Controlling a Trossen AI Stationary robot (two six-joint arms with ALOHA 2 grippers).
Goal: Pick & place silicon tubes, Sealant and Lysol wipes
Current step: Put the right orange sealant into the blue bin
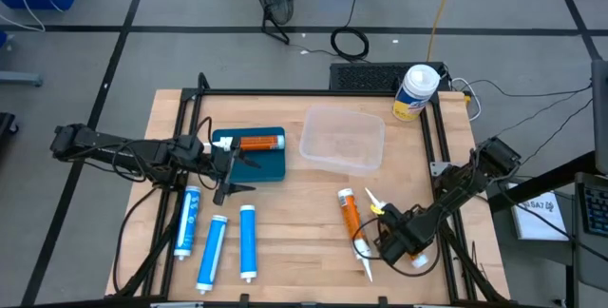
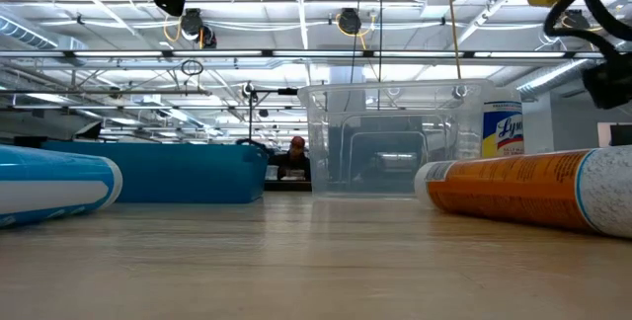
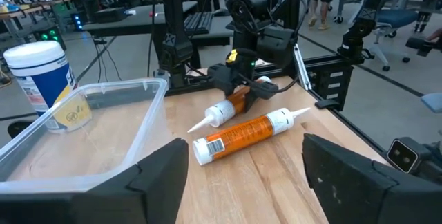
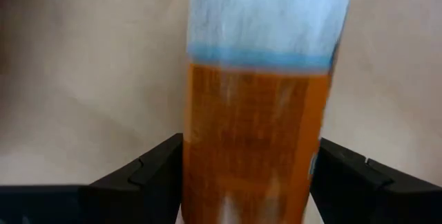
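Observation:
My right gripper [image 1: 394, 237] is shut on an orange nozzle tube [image 4: 252, 141] near the table's front right. A second orange tube [image 1: 351, 217] lies flat on the table just left of it. My left gripper [image 1: 234, 177] is open and empty [image 3: 242, 182], above the near edge of the blue tray [image 1: 271, 167]. The tray holds a third orange tube [image 1: 258, 142]. Three slim blue tubes [image 1: 213, 251] lie on the table in front of the tray. The Lysol wipes [image 1: 415, 91] stand upright at the far right corner. My right gripper pinches the tube's orange body [image 4: 207, 175] between its two fingers, which lie across the tube and come from above. The nozzle [image 3: 200, 124] points toward the table's far left and sits low by the table. I cannot tell whether the tube is lifted clear.
A clear plastic container [image 1: 342, 140] stands at the far middle, between the blue tray and the wipes. Black frame rails [image 1: 437, 146] run along the table's edges. There is bare wood between the blue tubes and the orange tubes [image 1: 294, 232].

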